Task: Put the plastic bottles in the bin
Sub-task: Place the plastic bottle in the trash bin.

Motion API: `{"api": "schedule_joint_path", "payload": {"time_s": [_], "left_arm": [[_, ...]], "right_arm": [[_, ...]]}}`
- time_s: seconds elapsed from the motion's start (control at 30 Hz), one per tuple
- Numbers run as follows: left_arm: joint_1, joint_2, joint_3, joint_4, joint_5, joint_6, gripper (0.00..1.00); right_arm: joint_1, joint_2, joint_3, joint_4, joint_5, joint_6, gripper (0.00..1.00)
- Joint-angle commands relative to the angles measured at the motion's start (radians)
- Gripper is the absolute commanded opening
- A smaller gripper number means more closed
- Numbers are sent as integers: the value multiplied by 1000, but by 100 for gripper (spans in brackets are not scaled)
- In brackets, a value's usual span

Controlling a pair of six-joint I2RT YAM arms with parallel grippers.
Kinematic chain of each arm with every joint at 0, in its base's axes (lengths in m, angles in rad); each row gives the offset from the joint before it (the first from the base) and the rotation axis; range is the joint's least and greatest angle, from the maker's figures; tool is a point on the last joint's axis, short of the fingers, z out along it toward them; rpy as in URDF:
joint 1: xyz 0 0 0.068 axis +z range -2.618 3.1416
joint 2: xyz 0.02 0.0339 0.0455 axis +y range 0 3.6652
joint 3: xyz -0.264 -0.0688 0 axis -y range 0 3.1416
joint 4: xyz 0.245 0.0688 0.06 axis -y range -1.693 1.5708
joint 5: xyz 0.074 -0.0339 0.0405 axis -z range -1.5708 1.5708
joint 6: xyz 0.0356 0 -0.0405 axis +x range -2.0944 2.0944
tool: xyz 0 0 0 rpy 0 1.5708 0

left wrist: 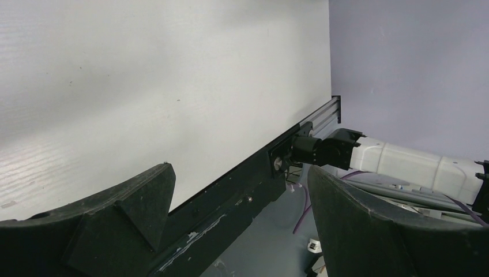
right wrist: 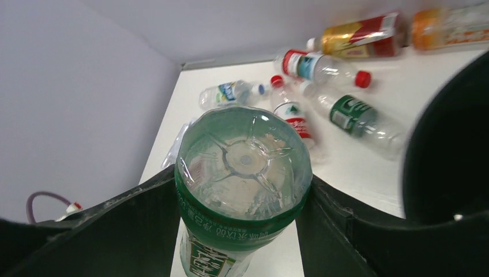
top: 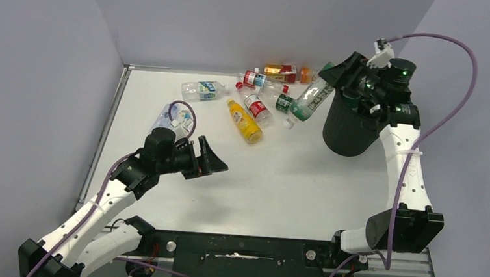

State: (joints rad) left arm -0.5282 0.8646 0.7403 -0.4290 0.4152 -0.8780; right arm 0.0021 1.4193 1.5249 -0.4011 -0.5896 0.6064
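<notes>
The right claw (top: 333, 86) is clenched on a clear plastic bottle with a green label (right wrist: 242, 173), gripping it near its base, so the wrist view looks straight at the moulded bottom with 1 finger on each side. The bottle hangs tilted from the claw, cap end down toward the white table top (top: 304, 182). The tall round matte black bin (top: 350, 129) stands just beside this claw, on its right, and from above the wrist covers most of the bin's mouth. The bottle itself hangs outside the rim, on the side away from the bin.

The step in hand looks like the carry to the bin, with the drop not yet made. The next move calls for shifting the claw sideways over the opening, lifting the cap end past the rim, and then letting go.

The rim is the edge to watch, since the low end could catch it and tip the bin. The back and side walls stand near this claw, so open room lies mainly toward the arm bases.

The other plastic bottles (top: 245, 122) lie in a cluster to the left of the right claw. The left claw (top: 211, 162) is released and empty, above bare table, well apart from them
</notes>
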Motion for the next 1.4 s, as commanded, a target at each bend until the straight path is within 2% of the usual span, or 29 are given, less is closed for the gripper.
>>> {"api": "schedule_joint_path", "payload": {"time_s": [0.0,0.33,0.6,1.17,1.37], "left_arm": [[8,-4,52,-2,-6,28,86],[9,-34,26,-8,-10,14,86],[10,-28,17,-2,-9,14,86],[11,0,20,-12,-4,34,86],[11,17,25,-21,-4,46,86]], "right_arm": [[-116,-39,76,14,-12,1,50],[-354,-9,153,121,-28,90,50],[-474,21,187,179,11,134,51],[-486,82,212,88,352,-46,52],[-480,113,208,60,414,-102,56]]}}
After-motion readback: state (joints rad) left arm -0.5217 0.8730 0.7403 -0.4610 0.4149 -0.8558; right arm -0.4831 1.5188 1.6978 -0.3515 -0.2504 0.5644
